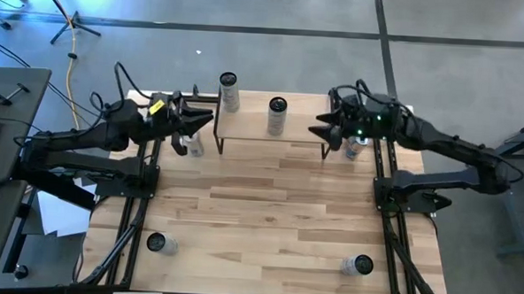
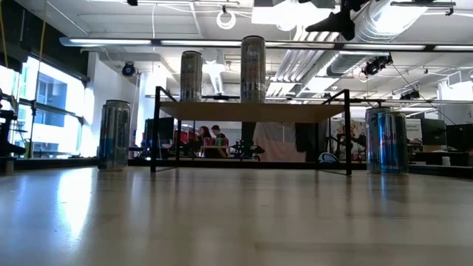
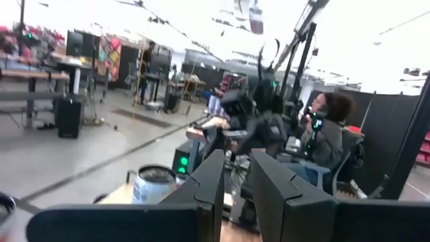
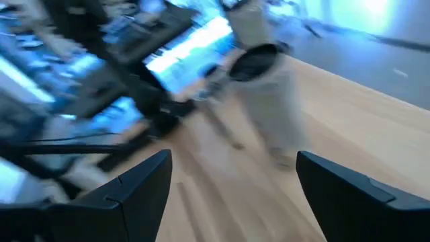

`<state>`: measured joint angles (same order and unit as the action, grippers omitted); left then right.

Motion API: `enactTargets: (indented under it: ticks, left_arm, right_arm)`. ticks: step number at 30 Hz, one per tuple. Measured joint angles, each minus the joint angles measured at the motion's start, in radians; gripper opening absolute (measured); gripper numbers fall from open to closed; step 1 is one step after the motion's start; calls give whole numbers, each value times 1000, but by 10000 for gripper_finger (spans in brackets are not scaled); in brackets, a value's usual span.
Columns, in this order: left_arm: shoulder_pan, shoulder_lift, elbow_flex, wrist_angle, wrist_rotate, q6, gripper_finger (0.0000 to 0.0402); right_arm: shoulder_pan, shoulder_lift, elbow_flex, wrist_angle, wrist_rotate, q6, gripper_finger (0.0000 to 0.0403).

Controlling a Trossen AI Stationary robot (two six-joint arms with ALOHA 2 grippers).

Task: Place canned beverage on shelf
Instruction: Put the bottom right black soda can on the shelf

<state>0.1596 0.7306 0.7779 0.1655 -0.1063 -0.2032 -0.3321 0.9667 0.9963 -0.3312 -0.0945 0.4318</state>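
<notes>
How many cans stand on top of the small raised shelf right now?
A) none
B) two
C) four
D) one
B: the high view shows two cans standing on the shelf, and the low view shows the same pair upright on its board; the other cans sit on the table.
</notes>
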Motion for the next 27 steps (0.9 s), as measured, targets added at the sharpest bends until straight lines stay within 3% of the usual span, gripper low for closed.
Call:
enactTargets:
  ticks: [4, 9, 12, 16, 18, 22, 27]
  left_arm:
    - [0, -2, 22, 11, -1, 22, 49]
    - [0, -1, 27, 11, -1, 22, 49]
    - [0, -1, 27, 11, -8, 22, 49]
    - [0, -1, 27, 11, -18, 23, 49]
    - [0, -2, 27, 11, -18, 23, 49]
    - [0, -4, 27, 11, -18, 23, 49]
    - [0, -3, 27, 11, -20, 23, 49]
  right_arm:
    - [-1, -6, -69, 114, -33, -187, 303]
    - [-1, 46, -74, 146, 28, -333, 275]
    - [-1, 92, -69, 183, 41, -385, 207]
    - [-6, 157, -75, 175, 85, -397, 58]
    - [-16, 170, -92, 229, 48, -416, 17]
    - [-35, 184, -142, 358, -25, -368, 20]
    - [-48, 184, -249, 523, -5, -374, 6]
